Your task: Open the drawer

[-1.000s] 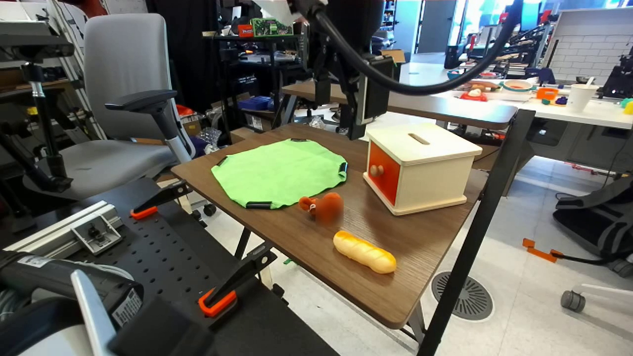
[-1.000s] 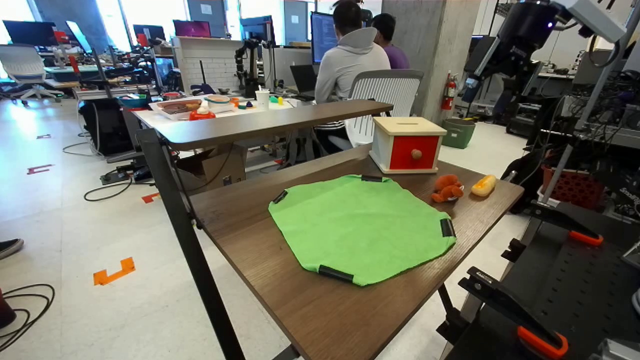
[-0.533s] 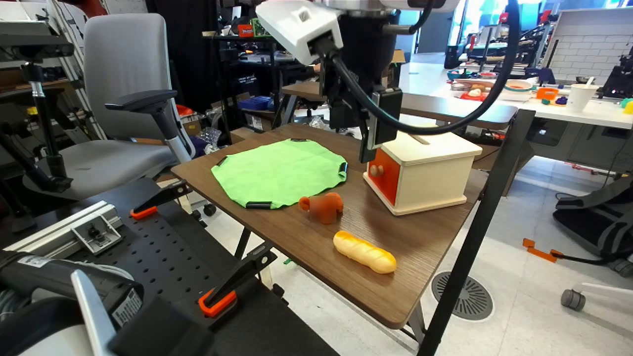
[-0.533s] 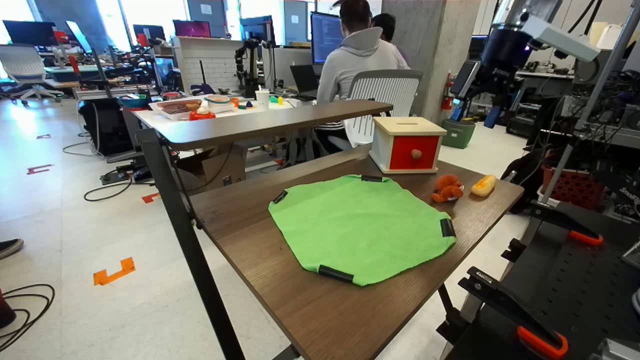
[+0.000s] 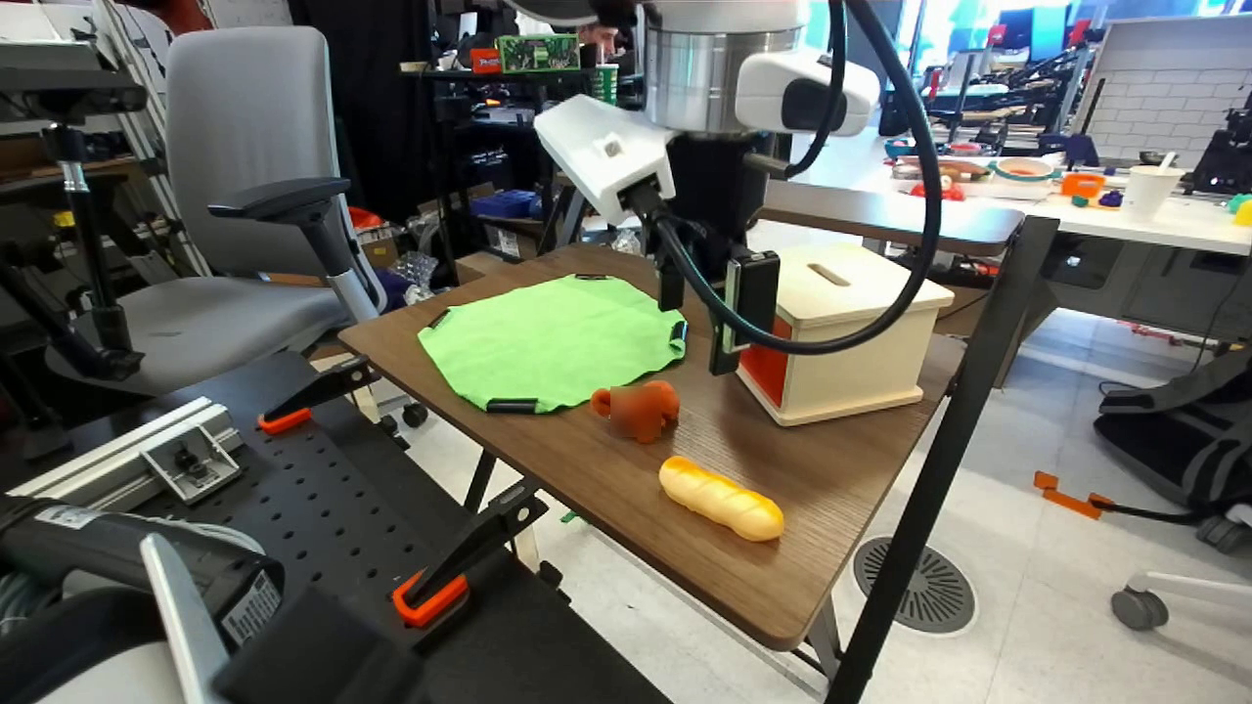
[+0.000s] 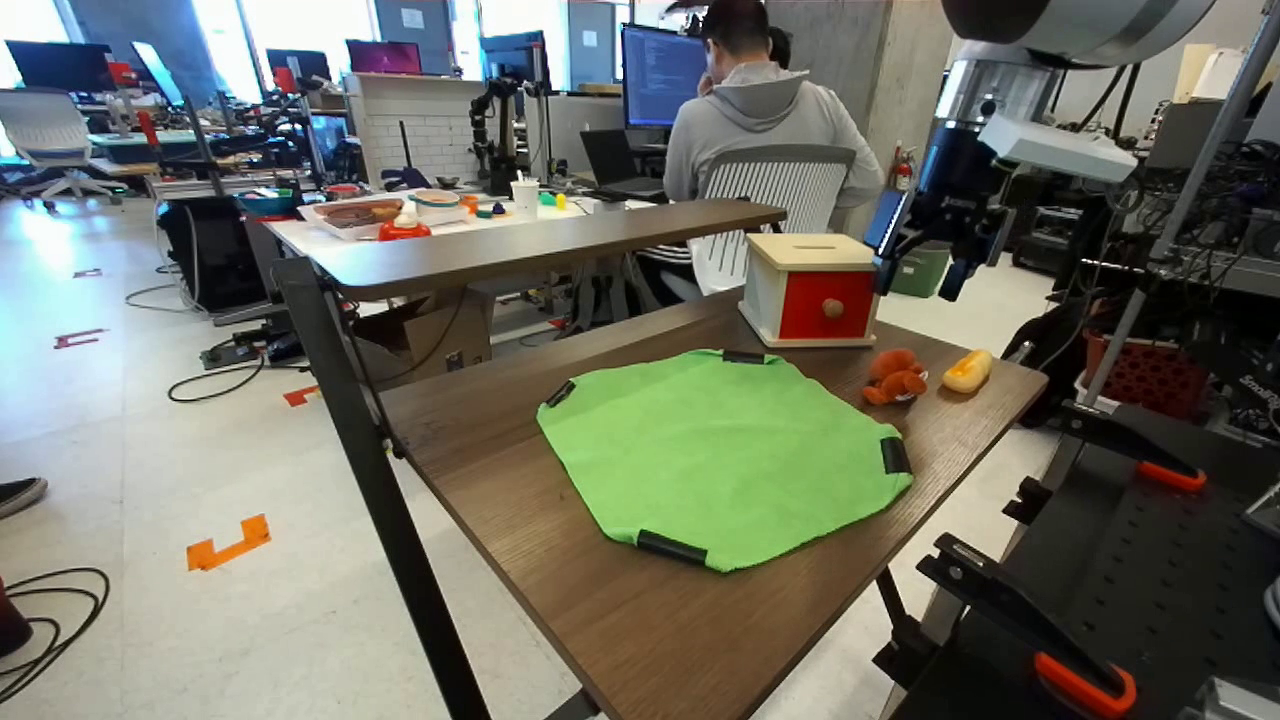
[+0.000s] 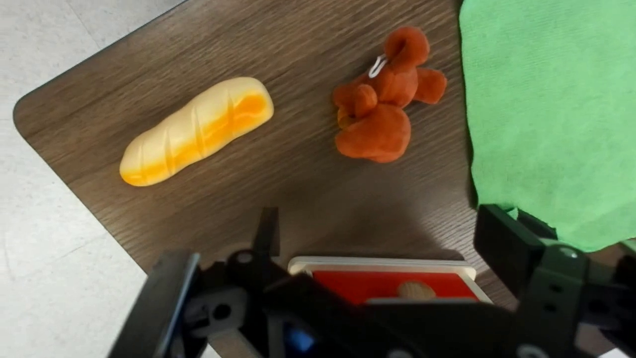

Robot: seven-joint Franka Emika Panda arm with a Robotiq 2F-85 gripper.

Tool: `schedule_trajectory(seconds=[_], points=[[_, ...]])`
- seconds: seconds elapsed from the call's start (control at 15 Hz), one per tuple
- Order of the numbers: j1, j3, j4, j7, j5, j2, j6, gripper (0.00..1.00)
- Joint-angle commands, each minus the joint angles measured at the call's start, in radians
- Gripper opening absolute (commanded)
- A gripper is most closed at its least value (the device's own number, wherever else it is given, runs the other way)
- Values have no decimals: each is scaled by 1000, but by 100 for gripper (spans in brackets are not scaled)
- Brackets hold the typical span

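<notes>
I've got my gripper (image 7: 385, 233) spread wide, tips pt down. Red drawer (image 6: 810, 303) is nr it, all in its box (image 6: 812, 259); I see the knob (image 7: 416, 289) btwn my fingers (image 7: 504, 243) in wrist cam.
</notes>
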State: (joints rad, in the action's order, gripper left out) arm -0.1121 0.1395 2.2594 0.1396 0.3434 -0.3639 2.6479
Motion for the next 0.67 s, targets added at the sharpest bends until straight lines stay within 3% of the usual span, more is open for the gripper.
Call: schedule_trajectory(seconds=[0.0,0.6], points=[[-23,-39,-51,-58,-30,-56,24,100],[-12,-48,-136,-139,-44,-144,67,100]])
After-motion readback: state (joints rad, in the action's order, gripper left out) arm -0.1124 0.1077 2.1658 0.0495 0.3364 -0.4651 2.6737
